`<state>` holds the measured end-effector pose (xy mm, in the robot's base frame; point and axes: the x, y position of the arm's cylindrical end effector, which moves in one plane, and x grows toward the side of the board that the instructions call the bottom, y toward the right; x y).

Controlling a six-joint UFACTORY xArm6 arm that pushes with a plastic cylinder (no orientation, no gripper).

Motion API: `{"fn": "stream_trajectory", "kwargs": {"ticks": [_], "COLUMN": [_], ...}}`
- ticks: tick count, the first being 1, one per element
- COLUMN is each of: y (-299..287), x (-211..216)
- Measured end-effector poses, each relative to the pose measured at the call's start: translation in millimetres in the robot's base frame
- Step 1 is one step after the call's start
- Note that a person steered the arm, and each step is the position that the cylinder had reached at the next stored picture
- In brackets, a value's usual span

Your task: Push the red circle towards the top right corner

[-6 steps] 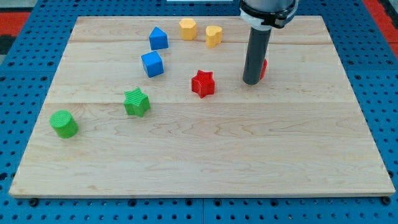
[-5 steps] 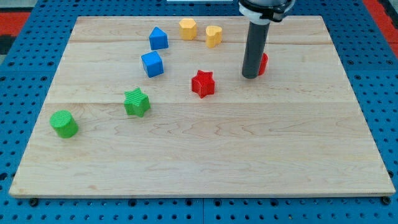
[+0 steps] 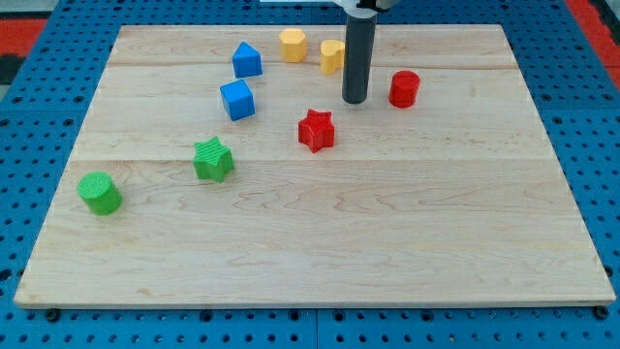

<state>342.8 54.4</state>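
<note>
Down on the board, my tip (image 3: 355,100) rests on bare wood, touching no block. It is just a straight dark rod, with nothing on it to open, close or grab. The red circle sits apart from it, toward the view's right, and the red star is below it, toward the view's left.

Nearest the view's bottom is the green round block (image 3: 100,193), close to the left edge of the wooden board (image 3: 320,242). A bit higher and to the right is the green star (image 3: 213,159). Higher again, near the middle, is the red star (image 3: 316,130).

Next comes the blue cube (image 3: 237,100), up and to the left of the red star.

The red circle (image 3: 404,88) is a short, round, bright red block standing flat on the wood. Its top is a smooth circle. It is in the top half of the board, right of the middle and well short of the top right corner. No block is close to it.

Farther up is the blue block with a pointed top (image 3: 247,60). The yellow block (image 3: 332,54) just left of the rod is shaped like a heart. Closest to the view's top is another yellow block with flat sides (image 3: 293,45).
</note>
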Motion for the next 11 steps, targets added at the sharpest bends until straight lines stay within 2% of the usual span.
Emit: {"fn": "stream_trajectory", "kwargs": {"ticks": [1, 3, 6, 7, 9, 10, 11], "y": [0, 45, 27, 50, 106, 147, 159], "x": [6, 17, 13, -9, -11, -26, -50]}}
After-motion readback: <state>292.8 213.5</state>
